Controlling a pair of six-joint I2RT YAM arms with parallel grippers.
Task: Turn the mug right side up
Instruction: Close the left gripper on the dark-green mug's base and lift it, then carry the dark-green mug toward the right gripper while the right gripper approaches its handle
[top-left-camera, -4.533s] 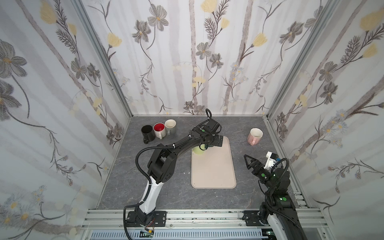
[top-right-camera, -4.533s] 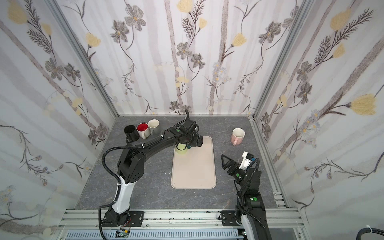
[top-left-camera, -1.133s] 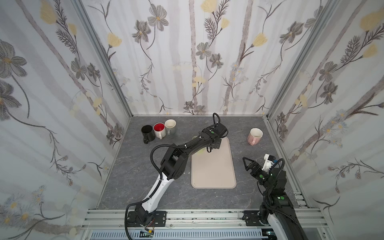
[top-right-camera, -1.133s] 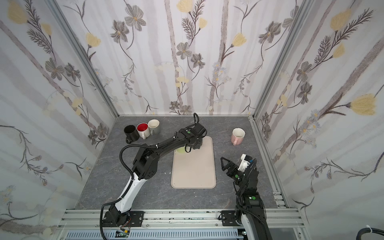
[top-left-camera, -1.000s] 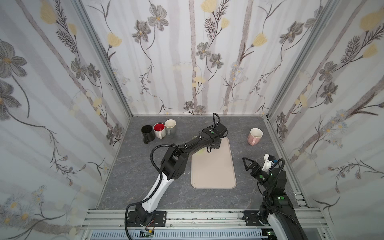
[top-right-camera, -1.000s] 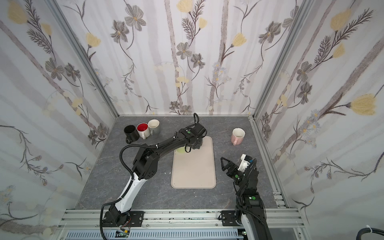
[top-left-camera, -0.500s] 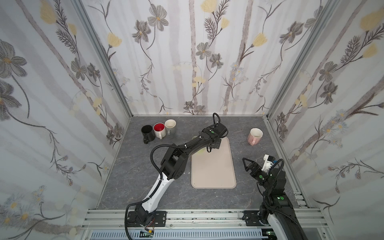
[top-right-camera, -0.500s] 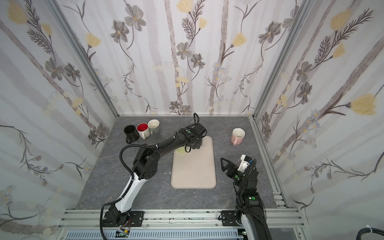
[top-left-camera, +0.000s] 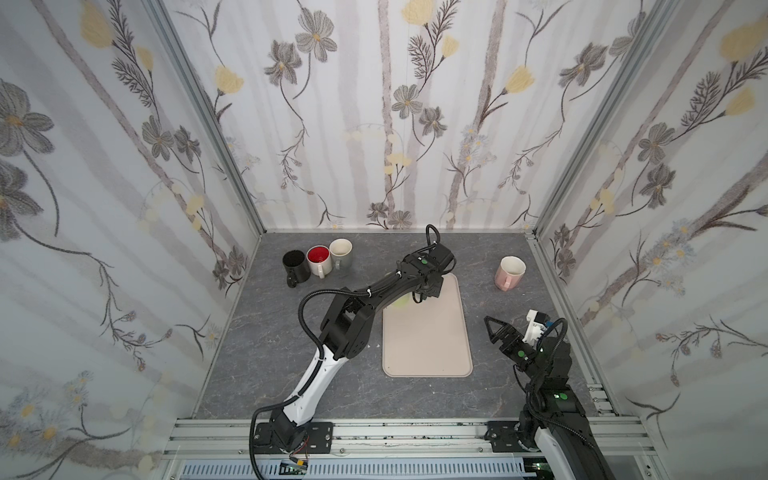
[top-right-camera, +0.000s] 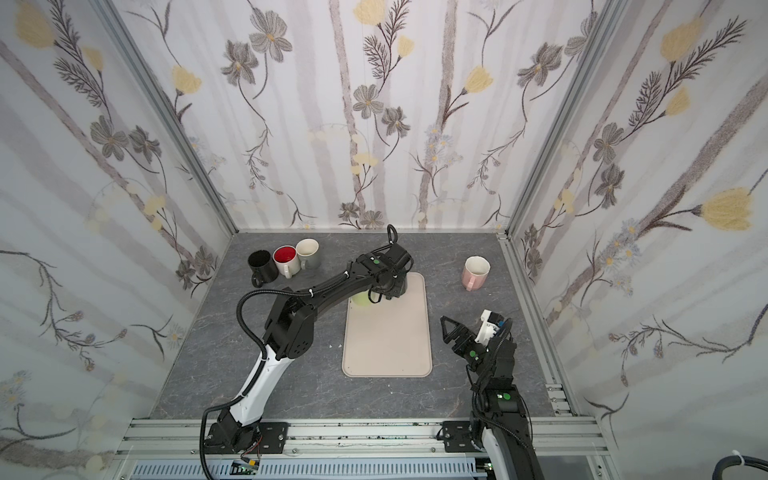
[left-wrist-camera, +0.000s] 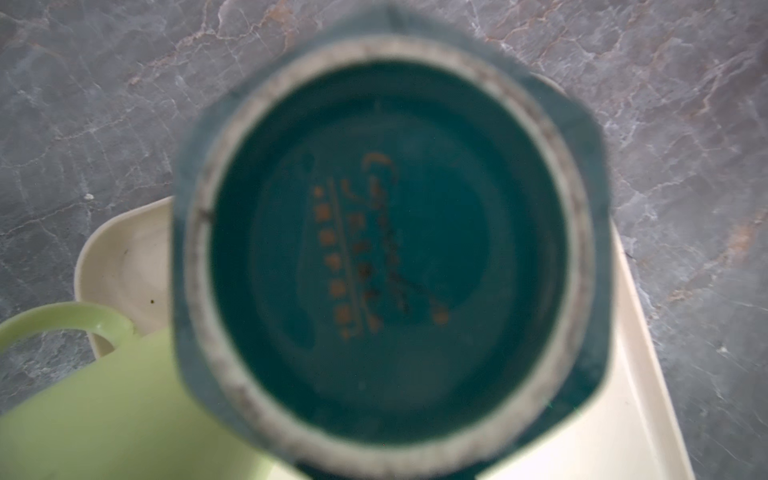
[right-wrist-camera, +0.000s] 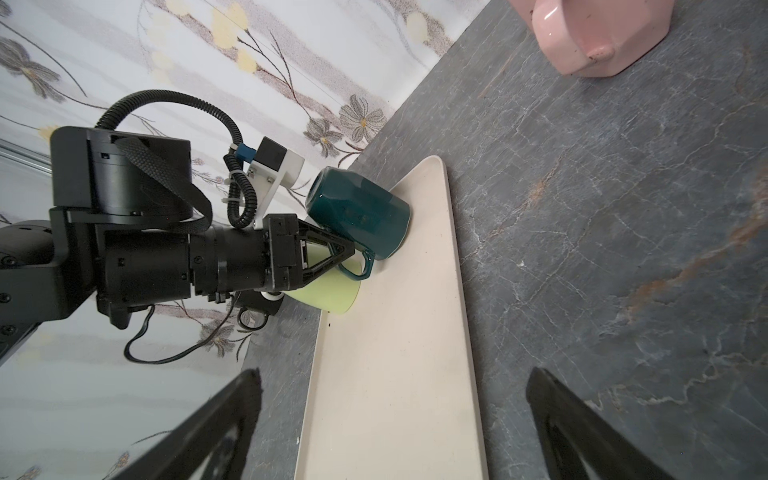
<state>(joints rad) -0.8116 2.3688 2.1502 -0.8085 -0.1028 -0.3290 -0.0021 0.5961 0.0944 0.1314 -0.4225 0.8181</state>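
Where the left gripper (right-wrist-camera: 348, 252) hangs just below the middle of both top views, its jaws are pinched tight on the handle (right-wrist-camera: 368, 264) of the teal mug (right-wrist-camera: 359, 212), which sits mouth-down on the upper right part of the cream tray (top-left-camera: 428, 345), a lime mug (top-left-camera: 400, 305) just beside it. Down at the lower right of both top views, the right gripper (top-left-camera: 494, 328) hovers over the grey table (top-left-camera: 270, 353), jaws spread wide and empty, well apart from the pink mug (top-left-camera: 509, 272) above it.

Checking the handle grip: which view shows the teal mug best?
The right wrist view: the teal mug shows side on, with handle. The left wrist view gives only its blurred base; both top views hide it under the left arm.
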